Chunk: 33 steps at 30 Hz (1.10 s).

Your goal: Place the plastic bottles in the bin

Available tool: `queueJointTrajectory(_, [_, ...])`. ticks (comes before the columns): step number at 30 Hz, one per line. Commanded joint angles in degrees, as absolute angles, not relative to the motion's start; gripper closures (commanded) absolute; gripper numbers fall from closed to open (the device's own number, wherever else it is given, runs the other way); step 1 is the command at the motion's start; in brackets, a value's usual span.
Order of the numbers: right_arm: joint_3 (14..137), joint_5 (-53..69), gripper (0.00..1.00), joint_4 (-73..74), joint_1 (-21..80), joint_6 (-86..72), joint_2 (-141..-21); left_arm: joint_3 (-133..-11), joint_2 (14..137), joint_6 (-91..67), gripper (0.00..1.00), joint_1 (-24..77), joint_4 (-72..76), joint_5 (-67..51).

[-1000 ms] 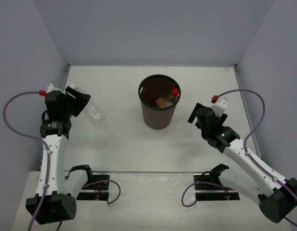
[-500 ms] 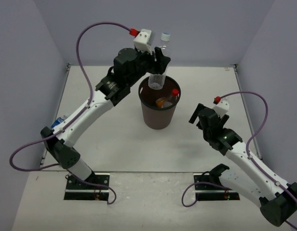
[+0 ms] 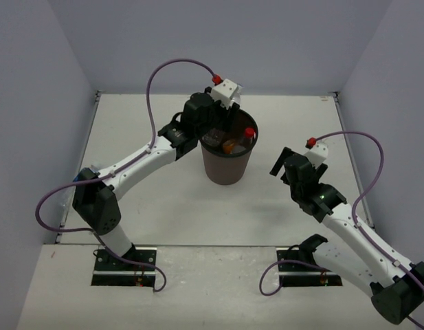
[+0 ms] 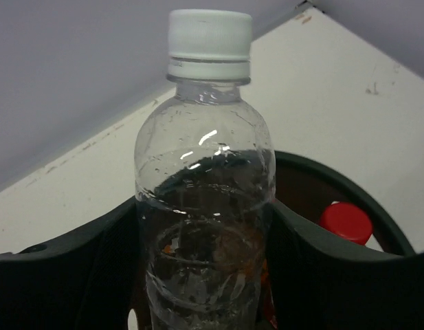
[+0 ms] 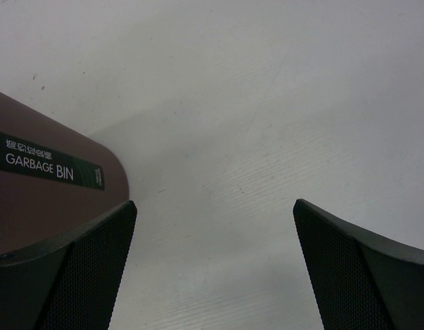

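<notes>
The dark brown bin [image 3: 227, 163] stands mid-table. Inside it lie a red-capped bottle [image 3: 249, 133] and an orange one [image 3: 229, 146]. My left gripper [image 3: 216, 122] reaches over the bin's left rim. In the left wrist view it [image 4: 205, 203] is opening around a clear bottle [image 4: 206, 172] with a white cap, upright over the bin's opening, and the red cap [image 4: 346, 222] shows below. The gripper hides part of this bottle in the top view. My right gripper [image 3: 284, 165] is open and empty, right of the bin [image 5: 33, 199].
A small bit of blue [image 3: 80, 177] shows by the left arm's elbow near the table's left edge. Walls close the table at the back and sides. The bin's side carries a "GARBAGE BIN" label [image 5: 49, 169].
My left arm swung from the table's left side to above the bin with the clear bottle, then lowered it toward the opening. The right arm has hardly moved.
</notes>
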State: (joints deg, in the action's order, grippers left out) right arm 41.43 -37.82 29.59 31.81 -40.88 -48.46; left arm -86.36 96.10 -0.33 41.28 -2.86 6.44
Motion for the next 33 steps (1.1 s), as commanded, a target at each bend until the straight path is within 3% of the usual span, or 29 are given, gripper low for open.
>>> queueJointTrajectory(1, [41.48,-37.88,0.01,28.04,31.65,-40.43,-49.38,-83.15,91.45,0.92,0.24,41.31,2.99,5.49])
queueJointTrajectory(6, [41.48,-37.79,0.01,28.04,31.64,-40.60,-49.66,-82.97,89.64,0.62,0.00,41.31,1.57,4.92])
queueJointTrajectory(13, [41.57,-37.79,0.01,28.04,31.65,-40.61,-50.29,-85.26,84.10,-1.82,0.00,41.31,-1.13,5.37])
queueJointTrajectory(21, [41.48,-37.66,0.01,28.08,31.64,-40.34,-49.20,-87.08,75.06,1.26,0.00,36.92,-12.18,14.30])
queueJointTrajectory(24, [41.31,-37.31,0.01,28.04,31.63,-40.52,-48.57,-85.60,71.40,-10.75,0.00,24.70,-19.06,14.61])
queueJointTrajectory(26, [41.35,-36.88,0.01,28.04,31.55,-40.48,-48.38,-81.86,69.00,-19.84,0.00,19.69,-21.69,20.79])
queueJointTrajectory(30, [41.40,-36.45,0.01,28.12,31.55,-40.35,-48.75,-74.47,66.79,-31.53,0.00,15.93,-24.63,29.15])
queueJointTrajectory(33, [41.47,-36.49,0.01,28.11,31.46,-40.34,-48.78,-77.21,72.05,-47.56,0.00,11.10,-43.11,35.00])
